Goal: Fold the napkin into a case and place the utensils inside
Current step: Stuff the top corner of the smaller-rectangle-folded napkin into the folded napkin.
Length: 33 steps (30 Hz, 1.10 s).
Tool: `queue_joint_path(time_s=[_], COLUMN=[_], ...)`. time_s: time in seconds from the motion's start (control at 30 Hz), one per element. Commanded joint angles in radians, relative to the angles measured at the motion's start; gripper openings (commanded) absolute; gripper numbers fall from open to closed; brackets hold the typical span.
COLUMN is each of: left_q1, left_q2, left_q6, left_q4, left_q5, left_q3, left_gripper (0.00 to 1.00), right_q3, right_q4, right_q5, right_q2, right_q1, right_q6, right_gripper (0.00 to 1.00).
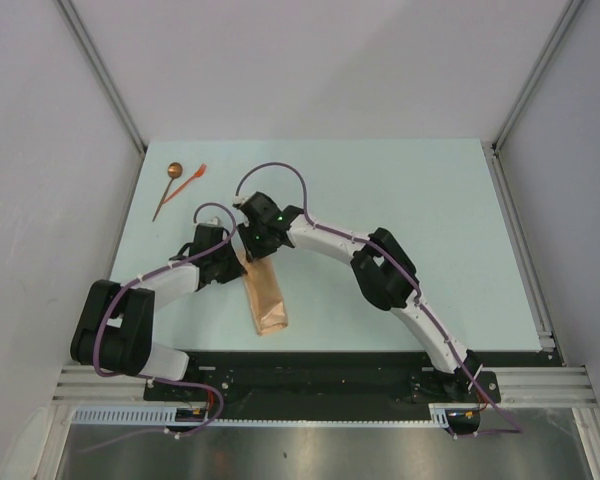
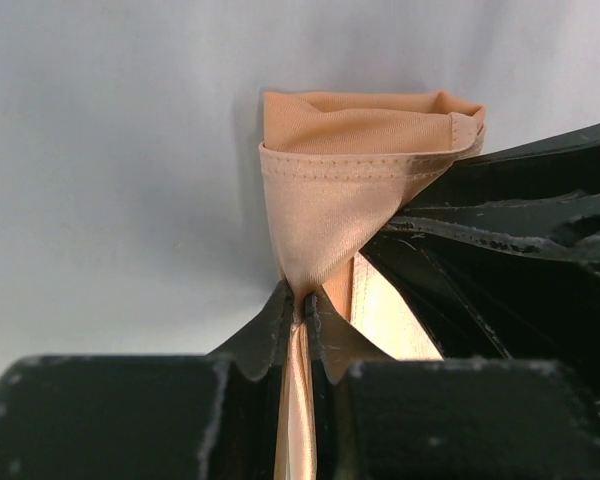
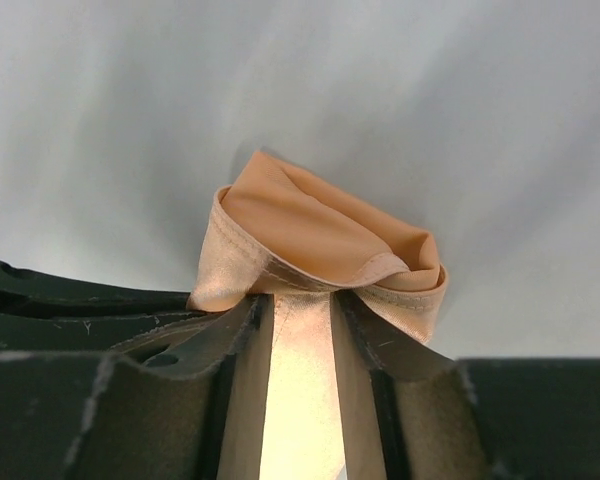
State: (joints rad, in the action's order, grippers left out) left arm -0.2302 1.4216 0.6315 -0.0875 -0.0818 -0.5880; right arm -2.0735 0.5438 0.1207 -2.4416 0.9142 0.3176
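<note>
1. Top external view: the tan-orange napkin (image 1: 267, 305), a smooth soft cloth folded to a narrow layered strip, lies on the pale blue-green flat surface (image 1: 400, 220). It is near the front edge, between the two arms, with its long side a little slanted.
2. Both pincers meet at the far end of this strip. The left pincer (image 1: 232, 264) reaches it from the left and the right pincer (image 1: 257, 247) from the right, just beside each other.
3. Left wrist view: the black, matte, scratched fingers (image 2: 270, 330) of the left pincer are clenched on a stitched hem of the napkin, and the cloth narrows to a tight point between them. Above them the cloth opens as a rounded mouth with a light sheen.
4. Right wrist view: the fingers (image 3: 238, 345) of the right pincer stand a little apart, glossy cloth shows in the gap, and the hem curls over their tips. Whether they really press the cloth I cannot tell.
5. A thin dark-handled spoon (image 1: 166, 192) with a round coppery bowl and a shorter orange-red plastic fork-like piece (image 1: 192, 180) lie just beside each other at the far left corner of the surface, well apart from the napkin.
</note>
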Motion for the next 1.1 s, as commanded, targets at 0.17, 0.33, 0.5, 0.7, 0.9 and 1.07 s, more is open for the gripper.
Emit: queue_joint_path(time_s=[0.17,0.33,0.5,0.7,0.9,1.07], left_q1=[0.002,0.003,0.003,0.003,0.003,0.003], left_q2=[0.017,0.014,0.014,0.011,0.013,0.011], left_q6=[0.020,0.017,0.019,0.020,0.023,0.023], left_q4=[0.043,0.038,0.042,0.045,0.051,0.052], left_q5=[-0.021,-0.010,-0.012,-0.018,-0.022,-0.021], left_q3=[0.016,0.016,0.022,0.025,0.031,0.043], left_gripper=[0.09,0.09,0.08,0.08,0.07,0.06], right_q3=[-0.016,0.048,0.160,0.242,0.329,0.355], right_q4=[-0.010,-0.073,-0.175,-0.289,-0.462,-0.573], right_q5=[-0.015,0.013,0.100,0.239,0.379,0.427], right_q2=[-0.066,0.001,0.078,0.124,0.125,0.115], right_q1=[0.029,0.025,0.017,-0.018,-0.067,-0.095], right_q6=[-0.006,0.006,0.035,0.129,0.267,0.359], right_gripper=[0.16,0.00,0.00,0.00,0.00,0.00])
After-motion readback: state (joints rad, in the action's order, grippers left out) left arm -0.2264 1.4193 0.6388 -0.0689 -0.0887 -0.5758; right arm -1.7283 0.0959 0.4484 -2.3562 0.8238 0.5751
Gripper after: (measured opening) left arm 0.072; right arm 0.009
